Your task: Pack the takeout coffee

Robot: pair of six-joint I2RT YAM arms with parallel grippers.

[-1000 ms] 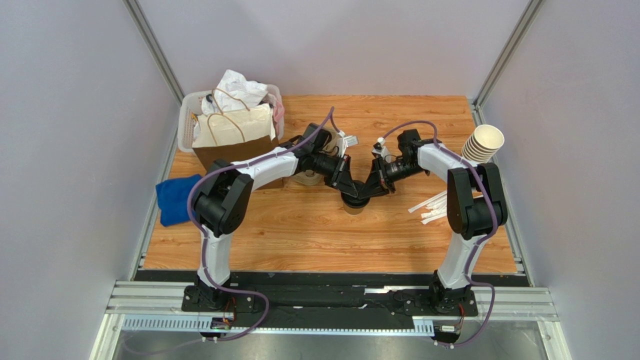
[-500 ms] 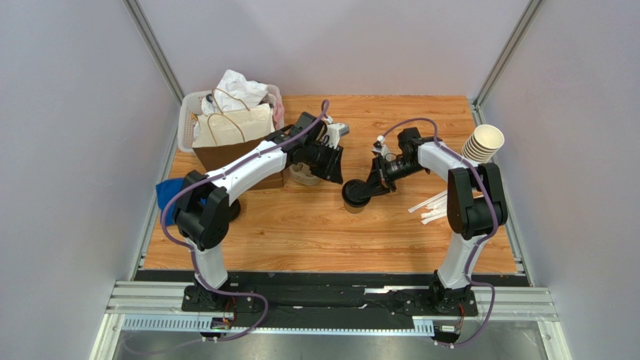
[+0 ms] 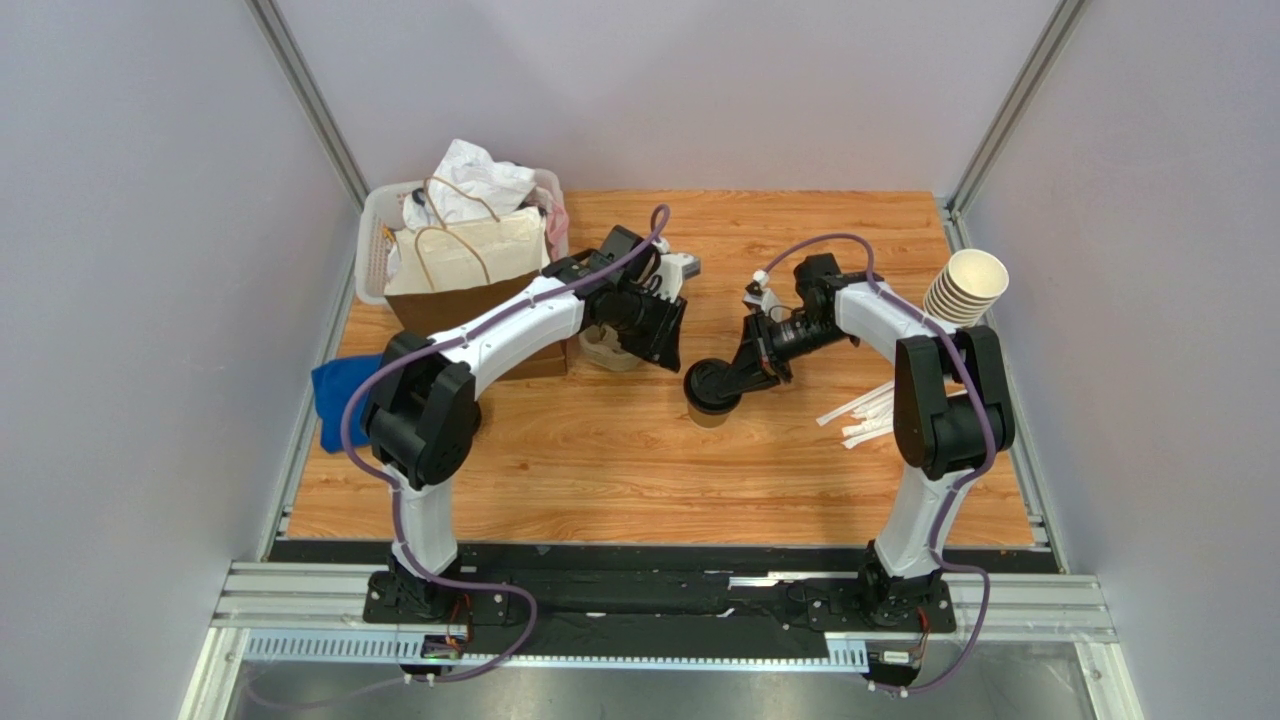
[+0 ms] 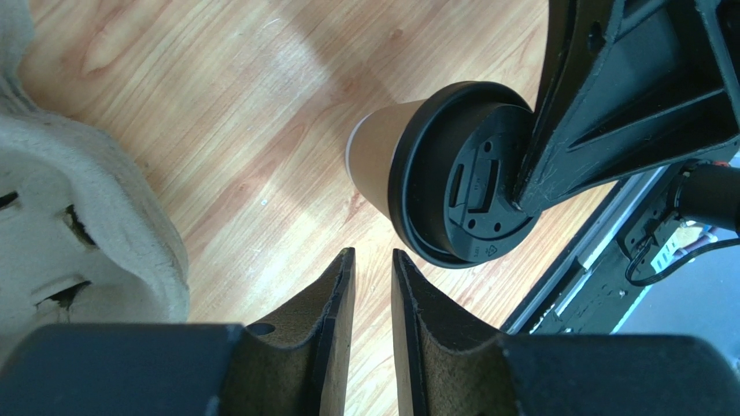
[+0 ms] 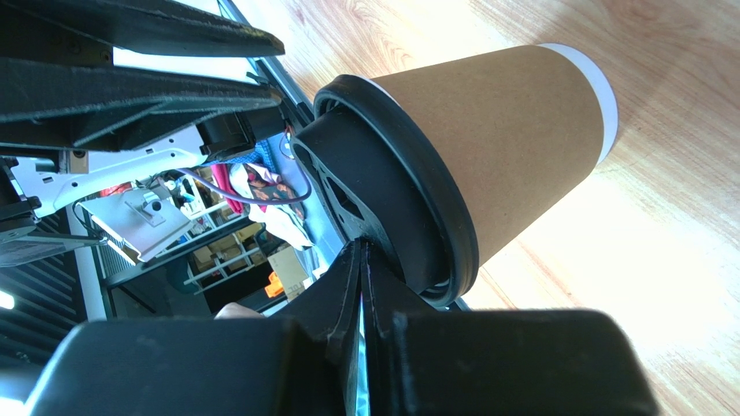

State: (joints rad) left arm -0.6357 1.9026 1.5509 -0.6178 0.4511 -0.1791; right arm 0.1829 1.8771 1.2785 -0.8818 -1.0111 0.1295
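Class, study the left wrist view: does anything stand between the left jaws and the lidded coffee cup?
Nothing visible does. Only bare table lies between the left jaws and the cup. The right jaws touch its lid on the far side.

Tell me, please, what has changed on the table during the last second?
The left hand came off the takeout coffee, opened a little and drew back a short way left, toward the pulp cup carrier. The right hand stayed shut against the black lid, and the cup stayed in its place.
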